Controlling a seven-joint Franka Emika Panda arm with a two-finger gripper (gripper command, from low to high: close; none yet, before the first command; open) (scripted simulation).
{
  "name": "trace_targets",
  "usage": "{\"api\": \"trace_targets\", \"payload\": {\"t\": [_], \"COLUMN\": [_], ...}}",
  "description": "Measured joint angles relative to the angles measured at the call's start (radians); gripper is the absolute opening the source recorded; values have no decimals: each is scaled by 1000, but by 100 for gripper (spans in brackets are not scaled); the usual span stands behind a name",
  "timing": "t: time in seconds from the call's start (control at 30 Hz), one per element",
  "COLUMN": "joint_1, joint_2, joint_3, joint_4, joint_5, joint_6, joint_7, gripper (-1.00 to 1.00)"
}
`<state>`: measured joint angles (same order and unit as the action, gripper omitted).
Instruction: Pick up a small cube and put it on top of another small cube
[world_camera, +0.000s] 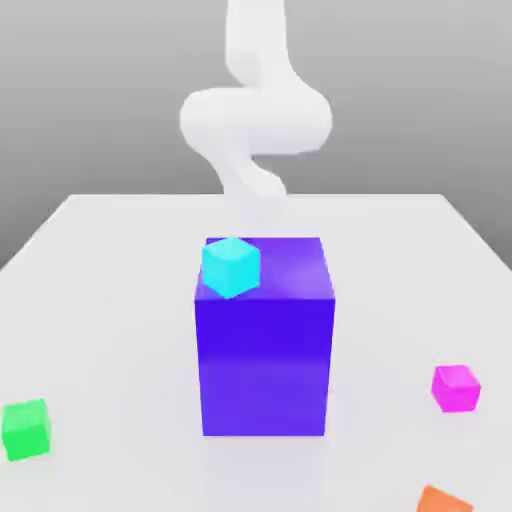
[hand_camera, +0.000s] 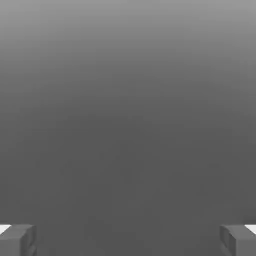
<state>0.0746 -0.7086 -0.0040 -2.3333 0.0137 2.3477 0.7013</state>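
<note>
A small cyan cube (world_camera: 231, 266) rests on the top face of a large blue block (world_camera: 265, 340), near its corner on the exterior view's left. On the table lie a small green cube (world_camera: 25, 429) at the exterior view's left, a small magenta cube (world_camera: 456, 388) at its right, and a small orange cube (world_camera: 443, 500) cut by the frame's bottom edge. The white arm (world_camera: 255, 120) rises behind the blue block. In the hand view my gripper (hand_camera: 128, 240) is open, its two fingertips (hand_camera: 17, 239) wide apart with only grey background between them.
The white table (world_camera: 110, 300) stretches around the blue block, which stands tall at its centre between the arm and the small cubes near the front.
</note>
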Motion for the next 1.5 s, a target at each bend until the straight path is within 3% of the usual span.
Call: {"api": "trace_targets", "payload": {"t": [0.53, 0.77, 0.93, 0.97, 1.2, 1.4, 1.5], "joint_1": [389, 517, 572, 582, 586, 550, 478], "joint_2": [586, 840, 1022, 1056, 1065, 888, 887], "joint_3": [84, 138, 83, 71, 67, 111, 39], "joint_4": [-213, -301, -280, -273, -272, -298, -249], "joint_5": [63, -57, -129, -136, -138, -75, -38], "joint_6": [305, 441, 577, 605, 610, 457, 393], "joint_7": [-618, -773, -746, -741, -740, -785, -762], "gripper": [0, 0, 0, -100, -100, -100, -100]}}
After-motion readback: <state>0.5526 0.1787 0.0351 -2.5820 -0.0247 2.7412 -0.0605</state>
